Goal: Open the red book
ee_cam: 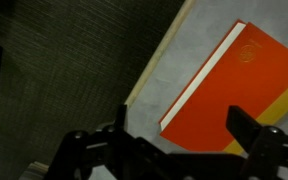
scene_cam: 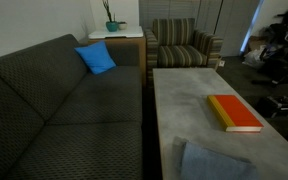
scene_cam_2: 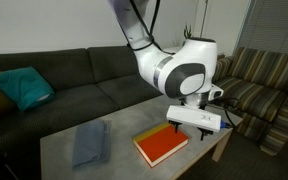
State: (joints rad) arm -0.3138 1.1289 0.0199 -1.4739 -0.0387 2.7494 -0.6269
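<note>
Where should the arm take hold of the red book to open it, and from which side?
Likely the cover's long free edge of the red book, where white page edges show, opposite the yellow strip. It lies flat and closed on the table, so come in low from that side.

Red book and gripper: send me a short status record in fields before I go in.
book: red book, closed, lying flat on the table
book edge: yellow strip along one long side
gripper: gripper open, holding nothing, hanging above one end of the book
nearby: grey cloth on the same table, apart from the book
task state: cover not yet lifted
</note>
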